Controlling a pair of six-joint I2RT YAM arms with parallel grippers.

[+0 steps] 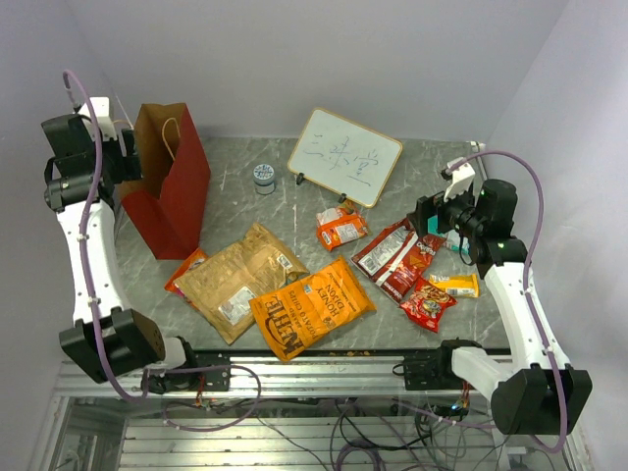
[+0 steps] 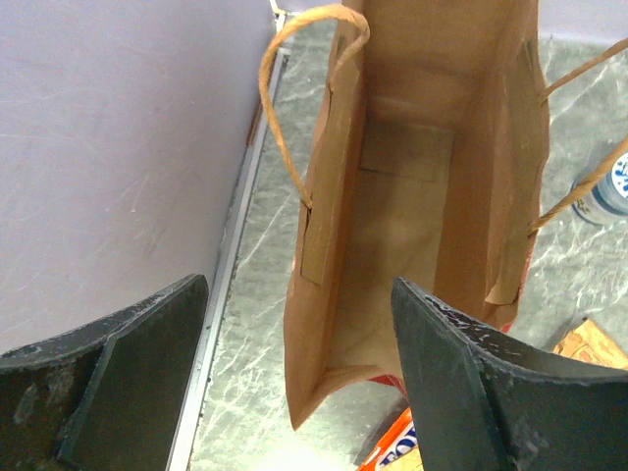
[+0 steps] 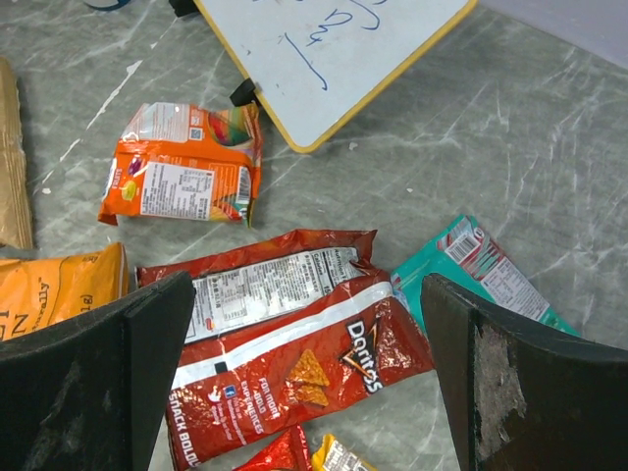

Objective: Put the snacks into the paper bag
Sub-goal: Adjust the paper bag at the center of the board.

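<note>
Paper bag stands open, kraft floor bare; snacks lie on the table; left hand, right hand spread.

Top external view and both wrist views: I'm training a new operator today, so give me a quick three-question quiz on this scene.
1. True or false: the tall red paper bag with its brown kraft inside already holds a snack.
2. In its wrist view, the right gripper looks down on which packet? A) shiny red Doritos packet B) large tan chip bag C) small yellow bar
3. Fill in: the left gripper and the right gripper both stand ___.
Key: 1 false; 2 A; 3 open.
</note>
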